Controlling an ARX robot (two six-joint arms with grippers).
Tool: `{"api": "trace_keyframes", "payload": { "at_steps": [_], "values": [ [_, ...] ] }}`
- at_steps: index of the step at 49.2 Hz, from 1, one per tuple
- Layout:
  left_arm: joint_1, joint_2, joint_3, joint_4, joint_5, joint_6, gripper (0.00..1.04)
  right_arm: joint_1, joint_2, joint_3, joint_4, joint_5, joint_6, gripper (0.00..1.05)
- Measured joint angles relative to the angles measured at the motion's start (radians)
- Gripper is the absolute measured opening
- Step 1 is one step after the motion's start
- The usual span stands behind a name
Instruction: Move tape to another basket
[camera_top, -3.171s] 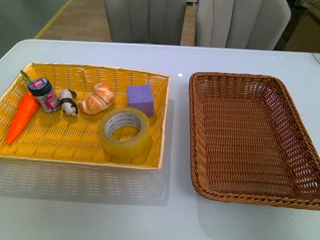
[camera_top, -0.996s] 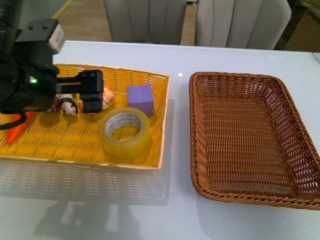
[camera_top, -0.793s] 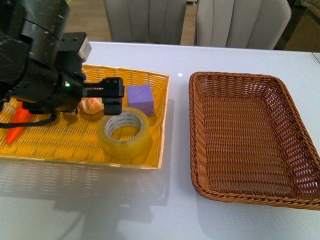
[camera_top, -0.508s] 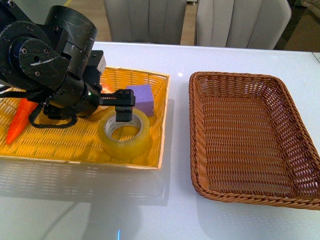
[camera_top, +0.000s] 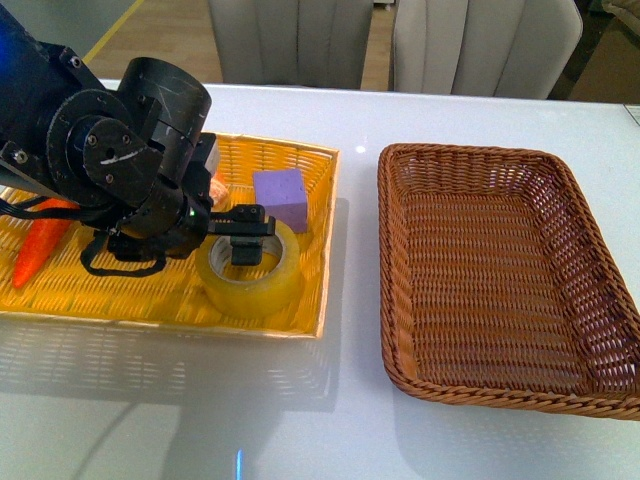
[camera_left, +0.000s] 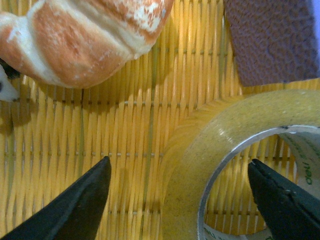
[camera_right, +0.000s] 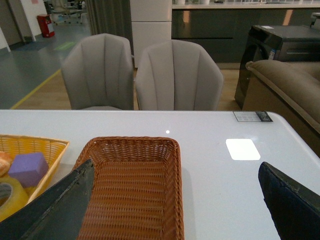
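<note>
Left gripper (camera_top: 241, 240) down inside the shallow bright yellow woven tray (camera_top: 170, 322), jaws spread apart, holding nothing

- Left wrist view: the two dark fingers (camera_left: 75, 210) straddle one wall of the wide roll of translucent yellowish packing tape (camera_left: 225, 120). One finger is outside the roll, the other over its white printed core. Contact with the wall cannot be told
- Tape lies flat on the tray floor, directly under the gripper
- Purple foam cube (camera_top: 280, 197) just beyond the gripper, close beside the tape
- Toy croissant (camera_left: 85, 40) ahead of the outer finger, apart from the tape
- Orange toy carrot (camera_top: 38, 248) behind the arm, at the tray's far-left side
- Rectangular dark brown woven wicker basket (camera_top: 460, 150) well apart to the gripper's right, on the white table (camera_top: 300, 420)

Right gripper (camera_right: 175, 164) spread wide, holding nothing; in its wrist view the basket lies ahead and below
</note>
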Motion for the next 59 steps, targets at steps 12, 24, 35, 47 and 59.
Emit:
{"api": "trace_keyframes", "payload": {
  "at_steps": [12,24,35,47,59],
  "values": [
    [-0.009,0.015,0.005,-0.012,-0.006,-0.006,0.31,0.000,0.000,0.000,0.000,0.000,0.000,0.96],
    [-0.009,-0.041,-0.042,-0.010,-0.026,-0.014,0.16,0.000,0.000,0.000,0.000,0.000,0.000,0.96],
    [-0.009,-0.236,-0.108,-0.005,-0.022,-0.011,0.16,0.000,0.000,0.000,0.000,0.000,0.000,0.96],
    [-0.067,-0.290,0.027,-0.104,-0.003,-0.005,0.16,0.000,0.000,0.000,0.000,0.000,0.000,0.96],
    [-0.166,-0.181,0.205,-0.173,0.034,-0.005,0.16,0.000,0.000,0.000,0.000,0.000,0.000,0.96]
  ]
}}
